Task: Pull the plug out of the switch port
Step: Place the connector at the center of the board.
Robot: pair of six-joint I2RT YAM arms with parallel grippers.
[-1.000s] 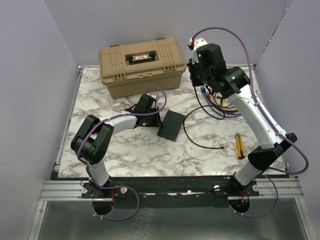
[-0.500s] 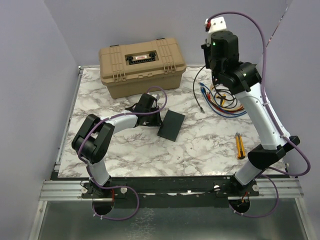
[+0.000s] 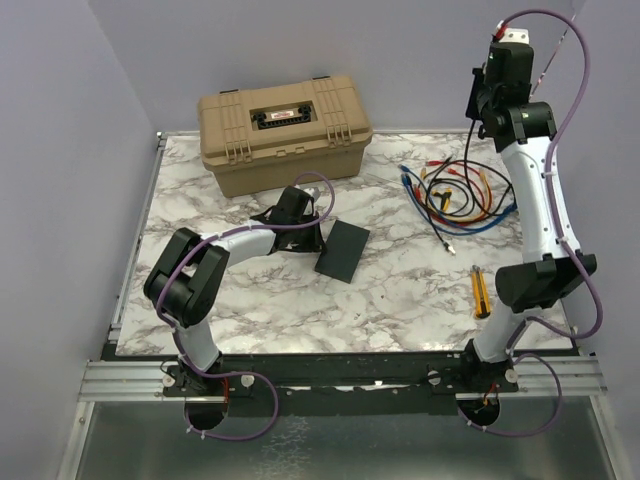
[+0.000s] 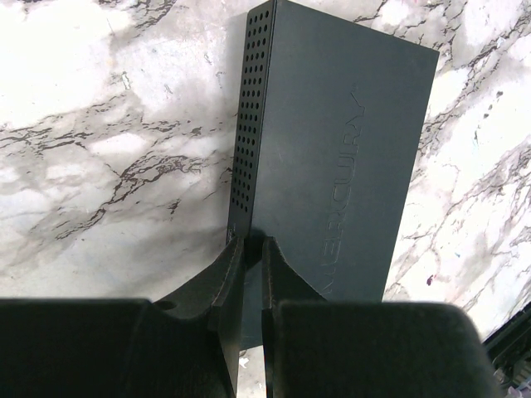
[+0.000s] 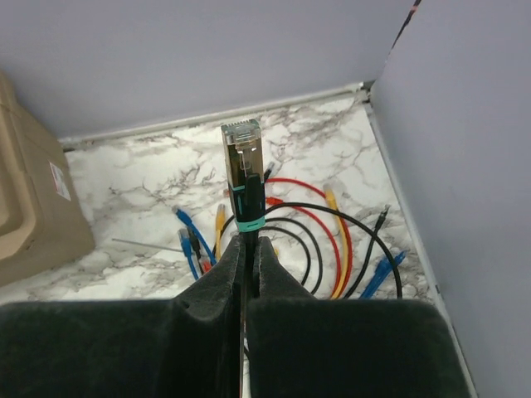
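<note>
The switch is a thin matte-black box lying flat on the marble table, left of centre. It fills the left wrist view, with a perforated side. My left gripper is low on the table and shut on the switch's near corner. My right gripper is raised high at the back right, far from the switch. It is shut on a black cable just below its plug, a clear-tipped connector with a teal band, which stands free above the fingers. No cable shows in the switch.
A large tan toolbox stands at the back left, behind the switch. A tangle of red, yellow, blue and black cables lies at the back right, under the right gripper. A yellow-and-black tool lies near the right front.
My right arm has swung up and to the back right with the black cable, carrying it away from the switch. The left arm and switch have stayed put.
</note>
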